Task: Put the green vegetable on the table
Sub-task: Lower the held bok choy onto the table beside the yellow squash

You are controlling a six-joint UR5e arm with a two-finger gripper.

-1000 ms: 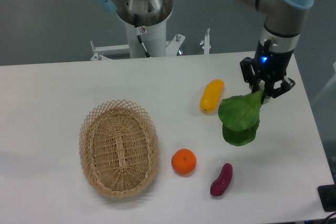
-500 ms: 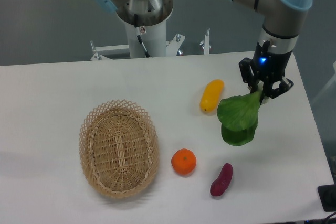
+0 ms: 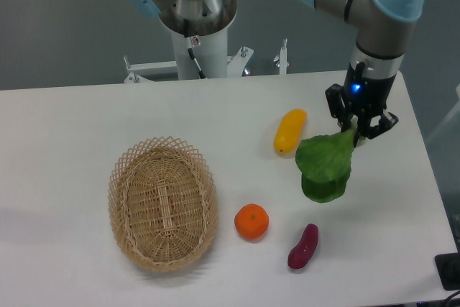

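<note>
Green vegetable [image 3: 325, 166] hangs by its stem from the clamped gripper [image 3: 354, 129], at four o'clock of the yellow vegetable [image 3: 290, 131]; carrying step; next, lower onto the table [image 3: 72, 120] and release.

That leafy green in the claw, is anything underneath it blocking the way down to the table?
Nothing visible. The claw holds the green over bare table; the yellow vegetable lies beside it.

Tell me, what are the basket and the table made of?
The basket looks like woven wicker or rattan: tan strands cross in an open lattice with a looped rim. The table looks like a smooth, matte white board, maybe laminate or painted wood; its flat surface shows no grain, so the exact material is unclear.
</note>
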